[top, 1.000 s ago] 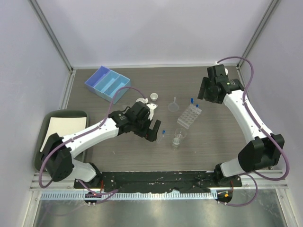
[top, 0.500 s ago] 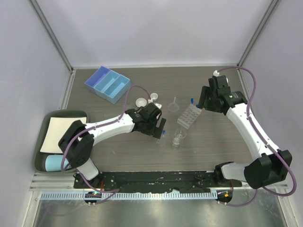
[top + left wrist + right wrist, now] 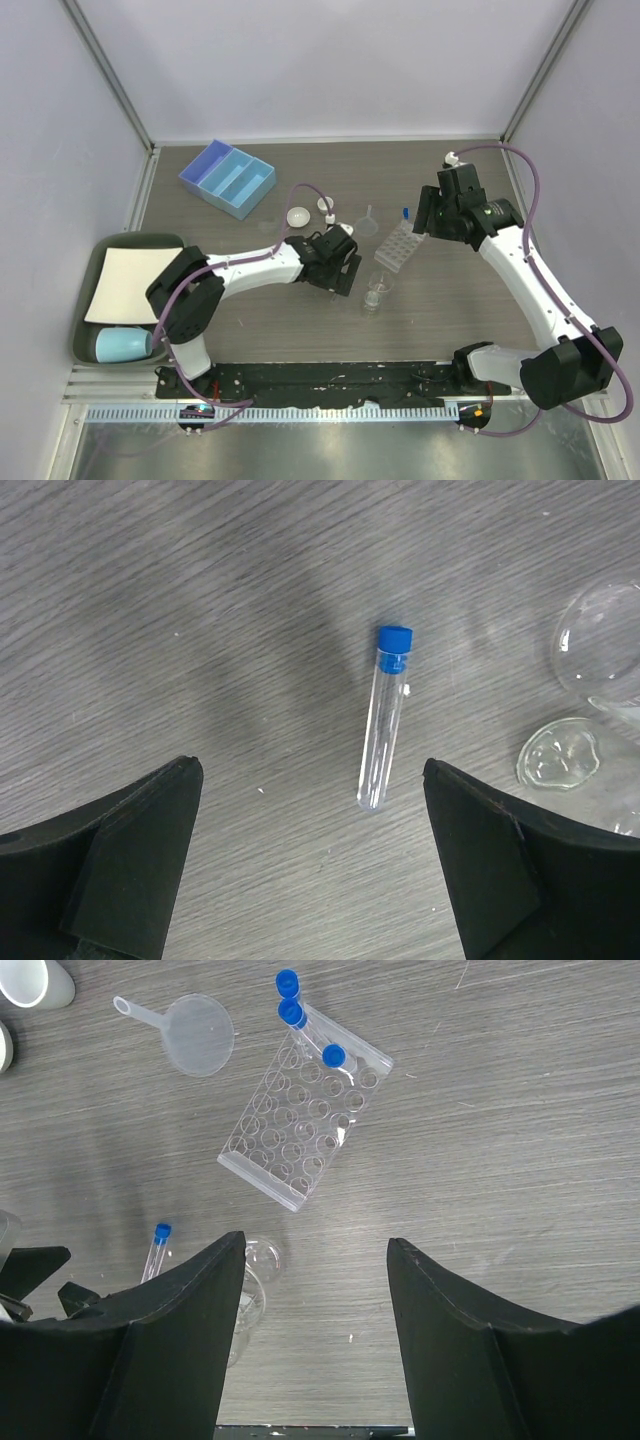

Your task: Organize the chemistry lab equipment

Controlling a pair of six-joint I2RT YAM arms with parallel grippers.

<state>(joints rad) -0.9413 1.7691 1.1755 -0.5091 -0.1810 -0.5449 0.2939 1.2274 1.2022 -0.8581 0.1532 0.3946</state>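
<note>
A clear blue-capped test tube (image 3: 385,717) lies flat on the table, just ahead of my left gripper (image 3: 310,770), which is open and empty above it. The tube also shows in the right wrist view (image 3: 154,1250). The clear glass beaker (image 3: 377,292) stands just right of the left gripper (image 3: 340,270). The clear tube rack (image 3: 397,243) holds three blue-capped tubes (image 3: 333,1055) at its far end. The clear funnel (image 3: 368,222) and two white dishes (image 3: 299,216) (image 3: 326,205) lie behind. My right gripper (image 3: 428,212) is open and empty, high over the rack (image 3: 303,1120).
A blue divided tray (image 3: 227,178) sits at the back left. A green tray (image 3: 125,290) with white paper and a pale-blue cup (image 3: 123,345) sits at the left edge. The enclosure walls stand on three sides.
My left gripper has moved right, toward the loose tube and the beaker, and come down lower. My right gripper has shifted slightly, staying over the rack.
</note>
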